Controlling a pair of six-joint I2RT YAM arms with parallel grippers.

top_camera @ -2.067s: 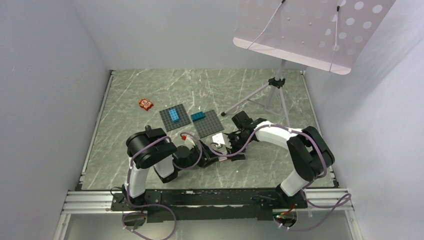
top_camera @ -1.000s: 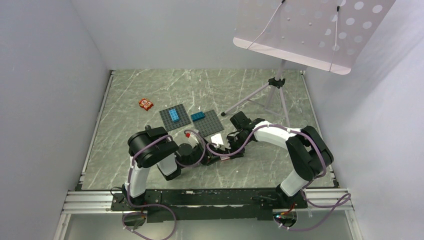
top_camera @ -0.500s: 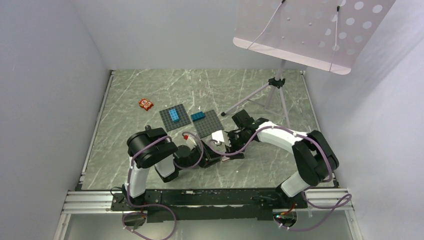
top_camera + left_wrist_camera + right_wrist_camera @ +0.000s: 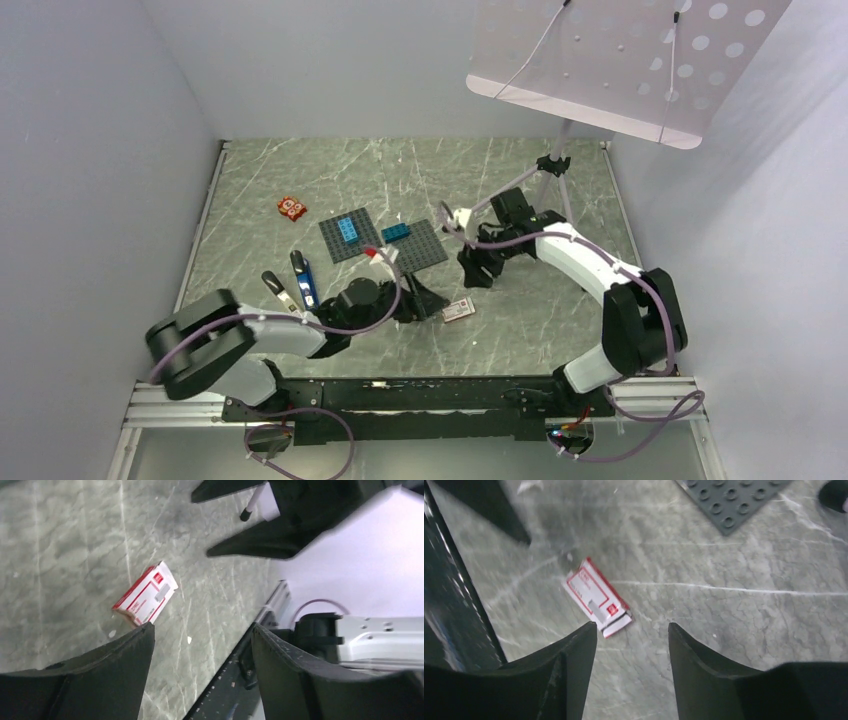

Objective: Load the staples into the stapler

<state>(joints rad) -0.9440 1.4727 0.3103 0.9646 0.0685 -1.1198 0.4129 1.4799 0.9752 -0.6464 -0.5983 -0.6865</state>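
Staples box [image 4: 596, 596] white, red print (table [image 4: 749, 610] grey-veined marble).

Nothing can be read anywhere. The staples box [image 4: 596, 597], left of centre in the right wrist view, carries red-framed print and a small red square mark, both too blurred to read.

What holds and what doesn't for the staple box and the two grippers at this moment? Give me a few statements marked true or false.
1. The staple box rests on the table, held by neither gripper. True.
2. The right gripper is shut on the box. False: its jaws stand open with nothing between them.
3. The box stands on end. False: it lies flat, printed face up.
4. The left gripper is open and empty. True.
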